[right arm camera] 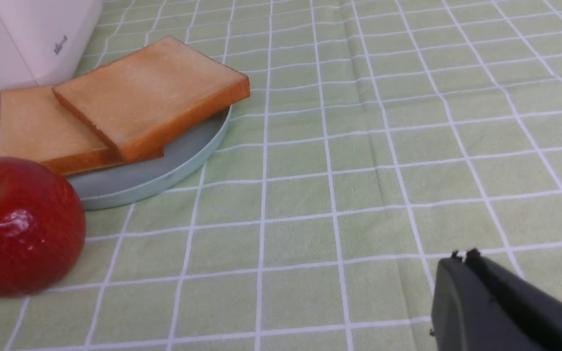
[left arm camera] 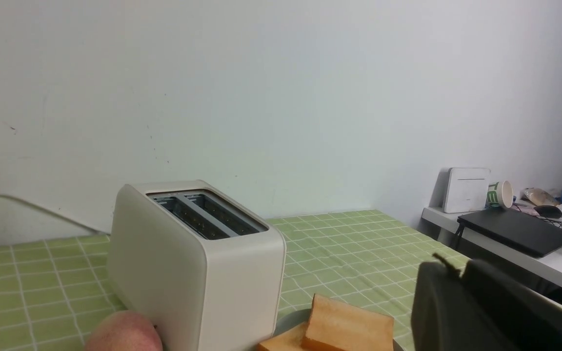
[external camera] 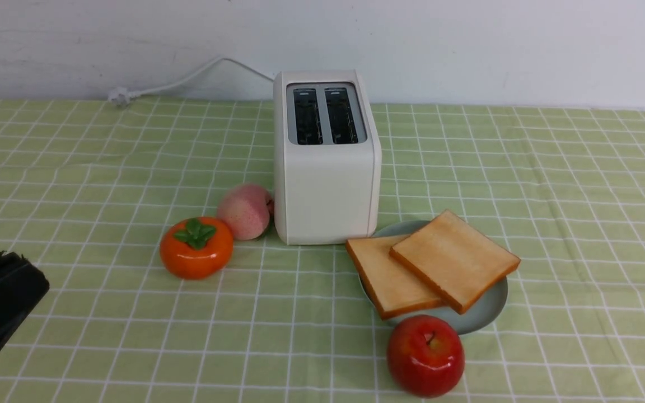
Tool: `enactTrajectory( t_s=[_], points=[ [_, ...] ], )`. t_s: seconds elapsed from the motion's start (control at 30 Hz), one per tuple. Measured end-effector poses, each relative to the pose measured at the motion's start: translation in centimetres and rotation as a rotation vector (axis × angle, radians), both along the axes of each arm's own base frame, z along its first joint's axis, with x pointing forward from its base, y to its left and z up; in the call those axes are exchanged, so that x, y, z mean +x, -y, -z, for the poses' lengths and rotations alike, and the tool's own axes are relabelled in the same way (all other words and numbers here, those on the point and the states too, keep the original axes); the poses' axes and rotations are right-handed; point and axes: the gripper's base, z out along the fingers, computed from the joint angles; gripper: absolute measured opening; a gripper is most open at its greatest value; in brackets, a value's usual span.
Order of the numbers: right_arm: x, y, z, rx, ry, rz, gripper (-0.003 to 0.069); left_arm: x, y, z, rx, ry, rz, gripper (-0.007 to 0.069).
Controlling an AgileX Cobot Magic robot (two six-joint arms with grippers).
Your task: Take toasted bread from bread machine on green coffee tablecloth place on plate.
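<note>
The cream-white bread machine (external camera: pixel 325 159) stands on the green coffee tablecloth (external camera: pixel 552 184), both slots dark and empty. Two slices of toasted bread lie overlapping on the pale blue-green plate (external camera: pixel 487 310) to its front right: the lower slice (external camera: pixel 384 277) and the upper slice (external camera: pixel 454 258) resting across it. My left gripper (external camera: pixel 6 258) is shut and empty at the front left, far from the plate; it also shows in the left wrist view (left arm camera: pixel 449 265). My right gripper (right arm camera: pixel 461 256) is shut and empty above bare cloth, out of the front view. The right wrist view shows the toast (right arm camera: pixel 151 95) and plate (right arm camera: pixel 164 168).
A red apple (external camera: pixel 425 355) sits in front of the plate, touching its rim. An orange persimmon (external camera: pixel 195 248) and a pink peach (external camera: pixel 244 211) lie left of the bread machine. Its white cord (external camera: pixel 188 78) runs along the back wall. A side desk with a laptop (left arm camera: pixel 517 229) stands beyond the table.
</note>
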Motion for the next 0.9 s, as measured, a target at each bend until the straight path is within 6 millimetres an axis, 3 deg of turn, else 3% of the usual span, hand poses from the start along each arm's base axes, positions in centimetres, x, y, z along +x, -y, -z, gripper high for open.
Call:
enactTrajectory(
  t_s=[0.9],
  points=[
    [0.0,0.0,0.0,0.0,0.0,0.0,0.0003,0.0,0.0,0.0,0.0,0.0,-0.001,0.0071]
  ],
)
